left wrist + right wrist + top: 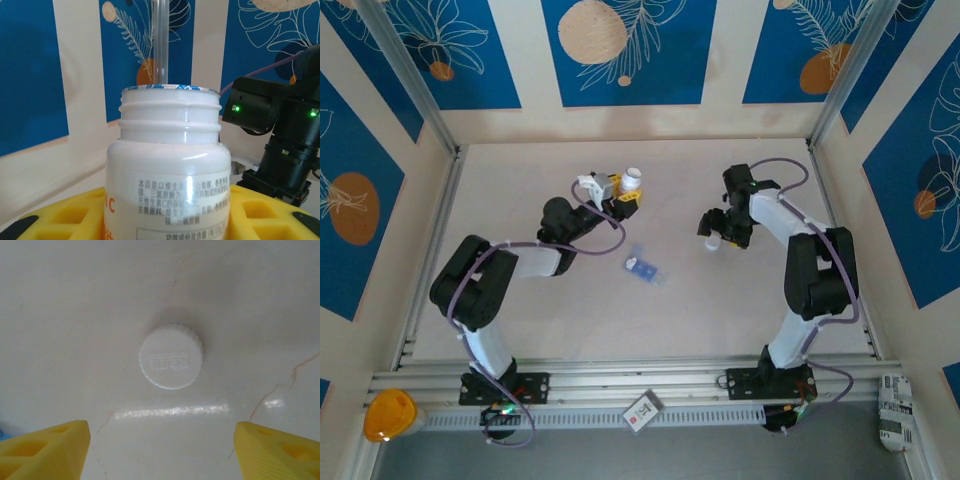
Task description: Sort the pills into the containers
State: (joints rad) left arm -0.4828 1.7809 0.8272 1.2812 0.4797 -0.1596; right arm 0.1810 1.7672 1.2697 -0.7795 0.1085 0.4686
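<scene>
i see pill box (645, 268) at 6 o'clock of bottle (631, 180): small translucent blue strip. left jaws clamp bottle, right jaws apart.

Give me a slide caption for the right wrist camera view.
Open right gripper hovering above a round white ribbed plastic bottle cap lying flat on the pale table.

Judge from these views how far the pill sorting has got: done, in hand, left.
Done: the white cap is off, lying on the table under the open right gripper. In hand: the left gripper holds the uncapped white bottle. Left: putting the cap back on the bottle; white pills are already in the blue pill box, lying apart between the arms.
</scene>
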